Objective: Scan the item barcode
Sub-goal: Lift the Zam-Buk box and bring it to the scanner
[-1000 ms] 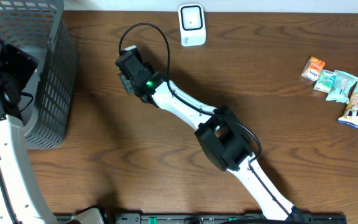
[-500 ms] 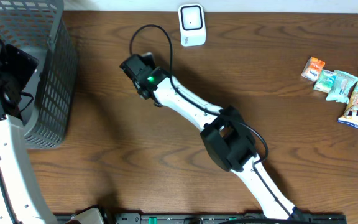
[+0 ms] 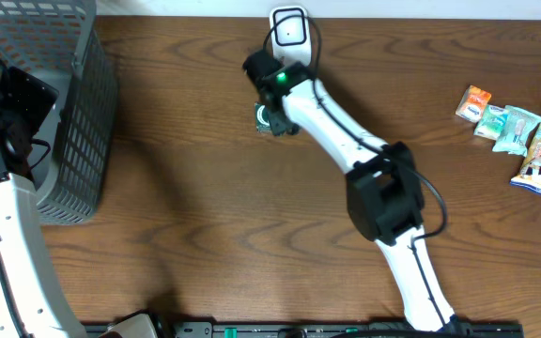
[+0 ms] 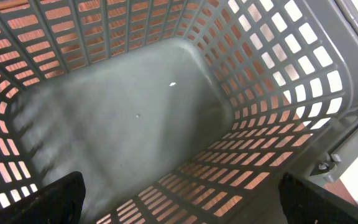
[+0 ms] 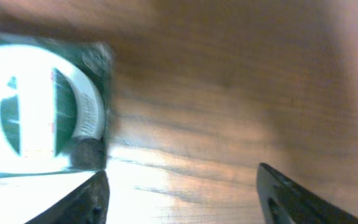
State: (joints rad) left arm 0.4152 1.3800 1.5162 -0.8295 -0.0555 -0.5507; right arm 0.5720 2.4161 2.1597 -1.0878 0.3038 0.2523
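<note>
Green packet [image 3: 269, 118] near the far edge of the counter [image 3: 186, 216] — just short of the scanner [image 3: 289, 36]
It lay beside the right end effector [image 5: 182, 190], outside its open, empty jaws; the left end effector [image 4: 180, 196] gaped over the basket [image 4: 291, 81], well apart.

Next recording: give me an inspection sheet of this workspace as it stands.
Surface: brown wooden table.
Job's things: white box-shaped barcode scanner at the far edge; small green-and-white packet lying on the wood in front of it.
Clutter: small snack packets clustered at the right edge; grey plastic lattice basket at the left, no items seen inside.
Grippers: left gripper open above the basket; right gripper open, the packet outside its fingers.
Cables: black cable looping at the right wrist, over the scanner.
Surroundings: nothing seen.
</note>
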